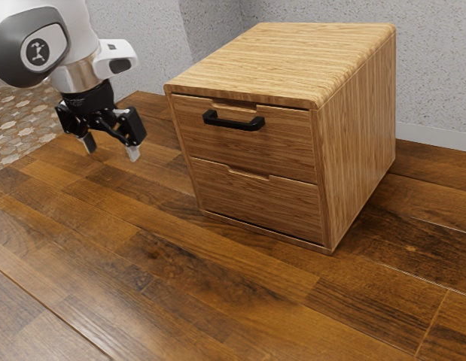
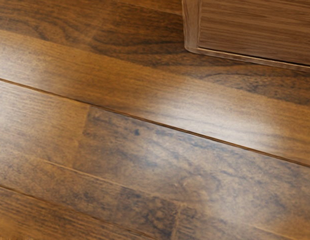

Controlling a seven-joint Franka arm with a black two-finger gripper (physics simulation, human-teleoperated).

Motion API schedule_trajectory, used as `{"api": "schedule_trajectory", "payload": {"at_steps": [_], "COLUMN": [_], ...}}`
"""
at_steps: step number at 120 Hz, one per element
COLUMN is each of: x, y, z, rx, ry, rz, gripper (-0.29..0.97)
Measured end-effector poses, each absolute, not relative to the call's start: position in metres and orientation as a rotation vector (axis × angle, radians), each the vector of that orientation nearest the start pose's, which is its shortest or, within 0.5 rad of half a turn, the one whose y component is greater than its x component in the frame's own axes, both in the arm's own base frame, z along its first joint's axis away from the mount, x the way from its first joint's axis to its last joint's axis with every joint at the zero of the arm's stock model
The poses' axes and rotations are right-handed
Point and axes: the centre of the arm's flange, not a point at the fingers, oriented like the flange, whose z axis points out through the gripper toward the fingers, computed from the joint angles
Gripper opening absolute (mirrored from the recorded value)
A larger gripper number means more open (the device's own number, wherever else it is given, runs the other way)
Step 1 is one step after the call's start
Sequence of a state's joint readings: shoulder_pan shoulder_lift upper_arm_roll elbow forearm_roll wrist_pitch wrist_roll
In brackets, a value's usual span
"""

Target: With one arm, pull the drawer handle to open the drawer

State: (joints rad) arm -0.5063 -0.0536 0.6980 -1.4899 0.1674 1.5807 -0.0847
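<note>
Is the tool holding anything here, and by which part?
Nothing is held: the tool is open in the air, apart from the black drawer handle.

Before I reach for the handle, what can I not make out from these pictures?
Exterior view: the drawers' insides, hidden behind the top drawer front and the lower drawer front.
Exterior view: the base of the arm, cut off by the left edge.
Wrist view: most of the cabinet, cut off by the picture's edge.
</note>
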Motion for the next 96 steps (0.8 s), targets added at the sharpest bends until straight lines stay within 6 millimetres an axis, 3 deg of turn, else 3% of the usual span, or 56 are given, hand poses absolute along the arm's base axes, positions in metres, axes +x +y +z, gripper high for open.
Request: {"api": "schedule_trajectory", "payload": {"at_steps": [23,31,38,47,61,96], "x": [0.522,0.516,0.505,0.500,0.502,0.498], "y": [0.147,0.146,0.148,0.143,0.130,0.127], "z": [0.688,0.714,0.748,0.763,0.767,0.752], "rx": [-2.955,-2.964,-2.974,-2.983,-3.008,-3.048], "ry": [-0.487,-0.492,-0.504,-0.499,-0.469,-0.470], "rz": [-0.189,-0.269,-0.376,-0.422,-0.434,-0.337], "gripper": [0.68,0.68,0.68,0.68,0.68,0.68]}}
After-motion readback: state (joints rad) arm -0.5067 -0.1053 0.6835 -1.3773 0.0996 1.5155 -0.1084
